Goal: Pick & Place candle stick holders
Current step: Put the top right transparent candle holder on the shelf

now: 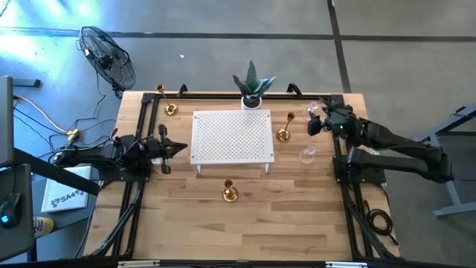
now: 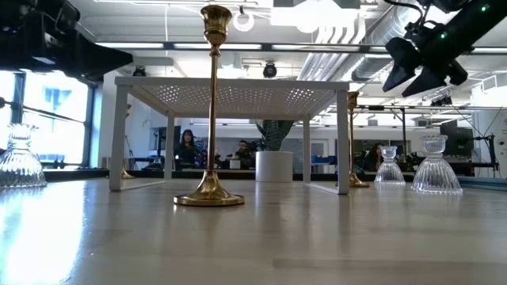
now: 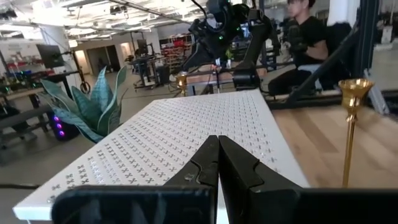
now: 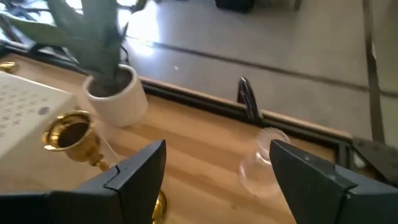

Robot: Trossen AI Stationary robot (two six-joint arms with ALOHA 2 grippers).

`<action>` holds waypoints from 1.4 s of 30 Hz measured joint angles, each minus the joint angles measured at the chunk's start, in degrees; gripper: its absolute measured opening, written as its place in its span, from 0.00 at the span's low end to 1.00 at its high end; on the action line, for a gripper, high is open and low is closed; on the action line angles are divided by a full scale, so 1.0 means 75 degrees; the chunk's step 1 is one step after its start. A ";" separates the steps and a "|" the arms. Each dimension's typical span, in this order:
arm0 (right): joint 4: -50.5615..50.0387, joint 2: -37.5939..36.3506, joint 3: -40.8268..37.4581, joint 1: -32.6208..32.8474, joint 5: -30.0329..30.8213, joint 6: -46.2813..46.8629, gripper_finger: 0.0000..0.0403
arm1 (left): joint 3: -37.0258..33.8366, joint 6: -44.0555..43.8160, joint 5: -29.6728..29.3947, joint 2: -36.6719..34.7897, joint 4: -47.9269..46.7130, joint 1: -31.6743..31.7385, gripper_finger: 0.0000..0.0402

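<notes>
Right gripper [image 4: 214, 171] spread wide, nothing between its fingers, raised above the counter's [image 1: 297, 223] far right corner. A glass holder [image 4: 260, 163] stands on the counter just ahead of it, near the dark edge rail. A gold holder [image 4: 74, 138] is off to one side of it, next to the white rack [image 1: 232, 137]; the plant [image 4: 106, 68] is farther off that way. A second glass holder [image 1: 307, 155] sits nearer the arm's base.

Left gripper [image 3: 217, 163] fully closed, holding nothing, at the rack's left edge, pointing across it. Another gold holder [image 1: 229, 192] stands in front of the rack; one more [image 1: 169, 106] is by the far left corner.
</notes>
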 joint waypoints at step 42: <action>-0.0849 0.2694 0.0709 -0.2262 -0.2478 -0.0372 0.69 | 0.0009 -0.0532 -0.0009 -0.0003 0.0192 0.0000 0.00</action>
